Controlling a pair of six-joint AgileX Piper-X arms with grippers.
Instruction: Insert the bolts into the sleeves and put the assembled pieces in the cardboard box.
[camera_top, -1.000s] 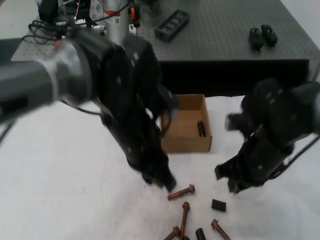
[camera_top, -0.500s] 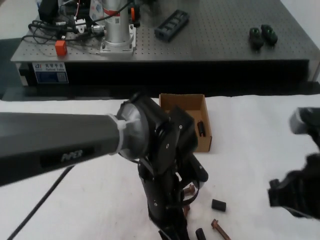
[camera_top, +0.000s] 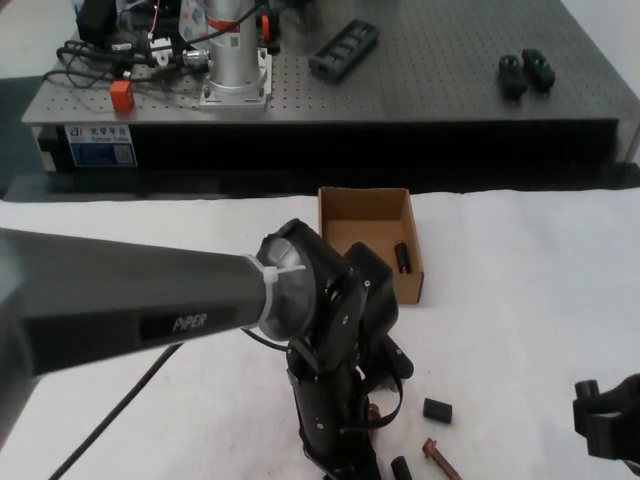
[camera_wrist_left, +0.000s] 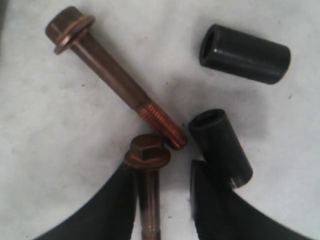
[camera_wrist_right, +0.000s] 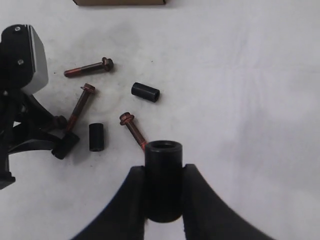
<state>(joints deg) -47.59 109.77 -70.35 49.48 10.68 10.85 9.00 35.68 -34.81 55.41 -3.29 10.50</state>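
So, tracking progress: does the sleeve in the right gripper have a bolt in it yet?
Empty. The sleeve, clamped in the right gripper, shows a hollow bore at its end, nothing inside.

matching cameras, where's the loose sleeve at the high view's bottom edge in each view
high view: sleeve at bottom edge, beside a bolt.
left wrist view: sleeve beyond the left gripper, past a nearer sleeve.
right wrist view: sleeve between left gripper and that bolt.
landmark: left gripper.
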